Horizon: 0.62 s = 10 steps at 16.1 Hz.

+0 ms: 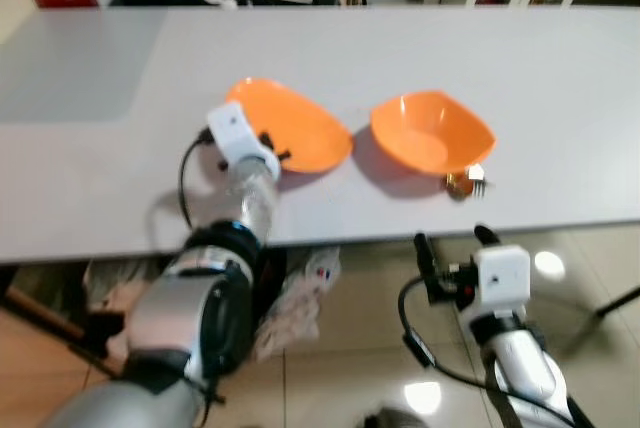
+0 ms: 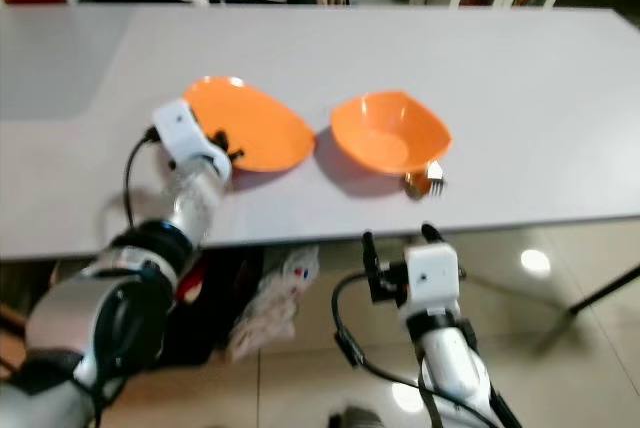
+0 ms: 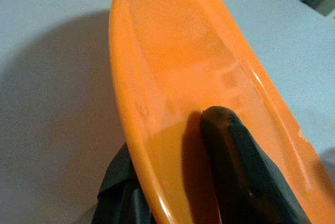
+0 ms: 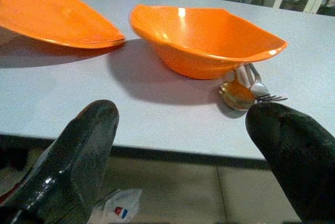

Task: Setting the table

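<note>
**Left gripper clamps the plate's rim; right gripper waits spread in front of the table edge**

Start with your left gripper (image 1: 268,148): its fingers are closed on the near rim of the orange plate (image 1: 300,123), one black finger (image 3: 246,166) lying on the inside face and the other tucked under the rim. The plate is tilted, its near side raised off the table (image 1: 120,178) and casting a shadow beneath. That pinch at the edge is probably the only grip the thin rim allows, and the tilt follows from it, so you should expect the plate to sag or swing if you move fast.

Your right gripper (image 1: 455,253) is in front of the table's near edge, about level with the table top, over the tiled floor (image 1: 570,298), fingers spread wide and holding nothing. From its wrist view the two fingertips (image 4: 84,145) frame the table edge, with the orange bowl (image 4: 209,38) ahead and above them, well apart from the tips.

The bowl stands upright just beside the plate, their rims close but whether touching you cannot tell. A spoon and fork (image 4: 248,90) lie together at the bowl's near corner, partly tucked under it. That cutlery sits nearest your right gripper, so it is likely the next thing for that arm, though you would first need to move it forward over the table edge.
</note>
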Motion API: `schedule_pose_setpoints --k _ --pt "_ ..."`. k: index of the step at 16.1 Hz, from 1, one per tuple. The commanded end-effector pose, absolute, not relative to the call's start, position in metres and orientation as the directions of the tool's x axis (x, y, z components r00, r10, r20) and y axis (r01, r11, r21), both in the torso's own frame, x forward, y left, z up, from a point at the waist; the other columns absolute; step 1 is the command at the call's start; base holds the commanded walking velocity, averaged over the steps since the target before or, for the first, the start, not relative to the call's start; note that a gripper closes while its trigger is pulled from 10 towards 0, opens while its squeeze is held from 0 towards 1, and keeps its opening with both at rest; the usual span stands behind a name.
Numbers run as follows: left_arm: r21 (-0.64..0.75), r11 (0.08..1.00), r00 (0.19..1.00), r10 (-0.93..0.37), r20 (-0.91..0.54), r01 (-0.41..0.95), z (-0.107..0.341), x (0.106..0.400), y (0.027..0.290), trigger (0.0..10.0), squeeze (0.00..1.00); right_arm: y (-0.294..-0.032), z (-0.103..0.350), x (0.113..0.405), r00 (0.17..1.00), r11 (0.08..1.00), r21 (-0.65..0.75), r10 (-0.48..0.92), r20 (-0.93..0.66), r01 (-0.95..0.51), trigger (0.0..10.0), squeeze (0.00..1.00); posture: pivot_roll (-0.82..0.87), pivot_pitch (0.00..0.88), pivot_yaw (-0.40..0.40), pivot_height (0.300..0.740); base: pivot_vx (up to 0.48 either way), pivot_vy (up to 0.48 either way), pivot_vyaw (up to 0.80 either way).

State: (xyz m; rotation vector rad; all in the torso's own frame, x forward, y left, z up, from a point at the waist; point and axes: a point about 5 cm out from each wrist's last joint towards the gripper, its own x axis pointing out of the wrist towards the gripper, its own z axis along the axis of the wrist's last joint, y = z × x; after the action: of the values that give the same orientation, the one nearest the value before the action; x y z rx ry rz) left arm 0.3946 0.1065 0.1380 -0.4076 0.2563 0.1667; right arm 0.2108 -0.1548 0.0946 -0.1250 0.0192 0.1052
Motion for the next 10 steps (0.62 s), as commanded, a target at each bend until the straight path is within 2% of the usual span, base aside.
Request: schedule_pose_setpoints --k 1,7,8,10 --pt "-0.363 0.911 0.954 0.091 -0.286 -0.196 0.138 0.394 0.097 0.0 0.00 -0.161 0.094 0.210 0.995 0.985 -0.141 0.089 -0.038 -0.094 10.0 0.00 -0.10 0.043 -0.009 0.740 0.000 0.000 0.00" --pt "-0.384 0.911 0.947 0.019 -0.321 -0.148 0.133 0.391 0.084 0.0 0.00 -0.161 0.094 0.209 0.995 0.986 -0.140 0.089 -0.044 -0.094 10.0 0.00 -0.10 0.046 -0.006 0.740 0.000 0.000 0.00" --pt "-0.377 0.914 0.944 0.021 -0.330 -0.152 0.133 0.391 0.083 10.0 0.00 -0.161 0.094 0.209 0.995 0.985 -0.141 0.090 -0.045 -0.095 10.0 0.00 -0.10 0.047 -0.007 0.740 0.000 0.000 0.00" --pt "-0.378 0.913 0.941 0.017 -0.339 -0.152 0.132 0.390 0.082 10.0 0.00 -0.161 0.094 0.209 0.995 0.985 -0.141 0.090 -0.047 -0.096 10.0 0.00 -0.10 0.046 -0.008 0.740 0.000 0.000 0.00"
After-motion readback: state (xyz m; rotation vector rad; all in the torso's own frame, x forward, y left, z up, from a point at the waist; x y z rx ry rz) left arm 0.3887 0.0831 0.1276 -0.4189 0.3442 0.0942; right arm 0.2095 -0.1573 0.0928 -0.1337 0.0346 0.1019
